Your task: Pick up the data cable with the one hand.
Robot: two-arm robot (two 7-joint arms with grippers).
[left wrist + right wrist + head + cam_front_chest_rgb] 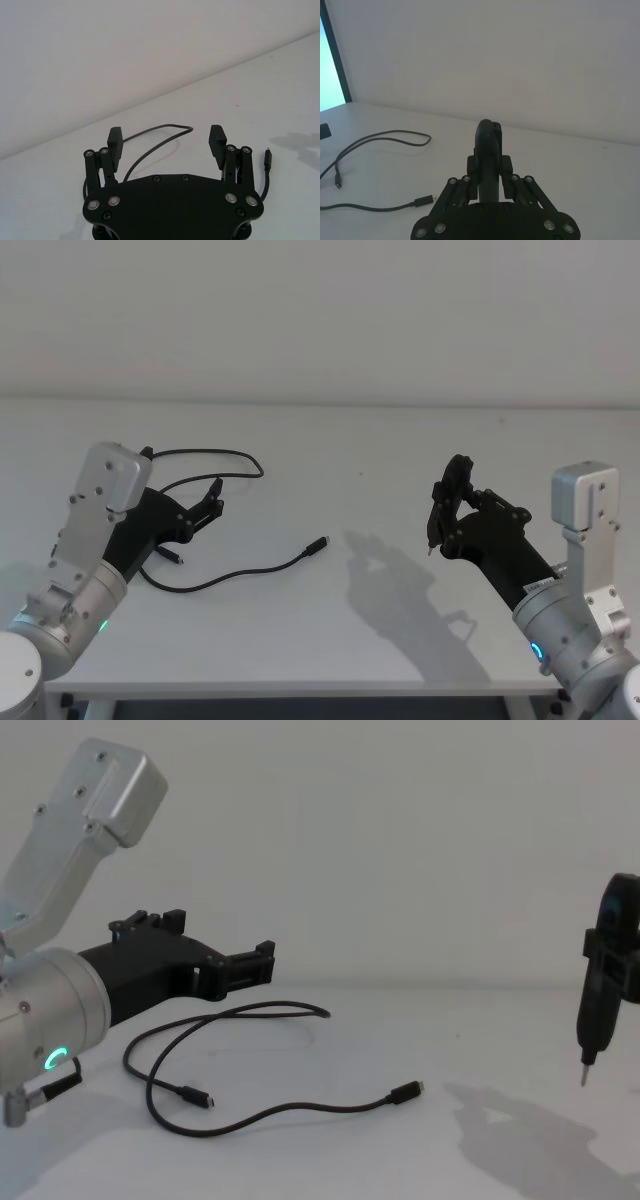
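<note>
White table (400, 450); data cable (205, 450) partly hidden beneath left tool (213, 498), jaws apart

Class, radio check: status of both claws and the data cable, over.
Left claw open, hovering above data cable. Right claw shut on pen tool, raised at right. Cable loose on table, path unobstructed.

Bare table (380, 450) lies open to you between the arms. The cable (250, 572) sprawls in loose loops on its left half, under the left gripper (212, 502), whose jaws stand apart. The right gripper (452, 488), clamping a pen tool (592, 1010), hangs well apart.
</note>
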